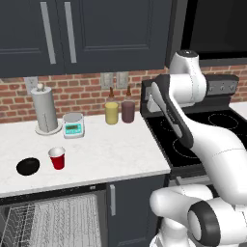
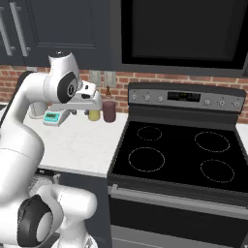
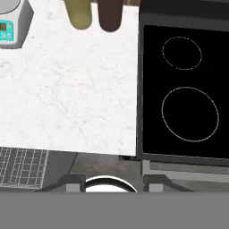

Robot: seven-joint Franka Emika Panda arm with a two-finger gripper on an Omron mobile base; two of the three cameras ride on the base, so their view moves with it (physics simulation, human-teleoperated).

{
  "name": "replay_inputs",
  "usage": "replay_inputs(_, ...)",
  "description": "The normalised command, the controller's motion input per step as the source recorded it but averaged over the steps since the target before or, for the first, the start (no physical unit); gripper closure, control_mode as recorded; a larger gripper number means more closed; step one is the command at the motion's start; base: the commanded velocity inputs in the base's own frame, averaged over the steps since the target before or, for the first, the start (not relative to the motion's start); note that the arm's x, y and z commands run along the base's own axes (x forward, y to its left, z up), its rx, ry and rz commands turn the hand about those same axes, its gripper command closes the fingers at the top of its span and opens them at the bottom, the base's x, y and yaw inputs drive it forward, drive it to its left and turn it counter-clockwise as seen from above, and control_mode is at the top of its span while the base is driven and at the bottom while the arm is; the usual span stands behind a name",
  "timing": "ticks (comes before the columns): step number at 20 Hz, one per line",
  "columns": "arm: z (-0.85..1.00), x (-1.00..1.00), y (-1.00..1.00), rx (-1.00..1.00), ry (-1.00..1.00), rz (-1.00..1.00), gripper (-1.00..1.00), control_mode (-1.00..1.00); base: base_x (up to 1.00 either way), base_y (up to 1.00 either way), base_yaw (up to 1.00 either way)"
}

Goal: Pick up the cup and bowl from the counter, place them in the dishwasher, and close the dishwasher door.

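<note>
Marble surface [image 1: 111, 149] beside the stove, nothing yet picked up

End effector [image 2: 73, 112] is held aloft, its opening undeterminable, nothing seen held; cup [image 1: 57, 157] and bowl [image 1: 28, 166] lie far left, so the cup could be toppled by a long reach

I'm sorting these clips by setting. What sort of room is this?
A home-style kitchen, rendered: a black glass-top stove beside a white marble-look counter, dark navy cabinets above, and an open dishwasher with wire racks below.
</note>
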Motion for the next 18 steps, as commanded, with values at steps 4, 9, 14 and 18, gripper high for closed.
replay_inputs(4, 0.00, 0.00, 0.00, 0.00, 0.00, 0.00, -1.00, 1.00, 0.00, 0.00, 0.00)
replay_inputs(9, 0.00, 0.00, 0.00, 0.00, 0.00, 0.00, -1.00, 1.00, -0.12, 0.00, 0.04)
replay_inputs(14, 0.00, 0.00, 0.00, 0.00, 0.00, 0.00, -1.00, 1.00, -0.15, 0.00, 0.47)
replay_inputs(18, 0.00, 0.00, 0.00, 0.00, 0.00, 0.00, -1.00, 1.00, -0.04, 0.00, 0.77)
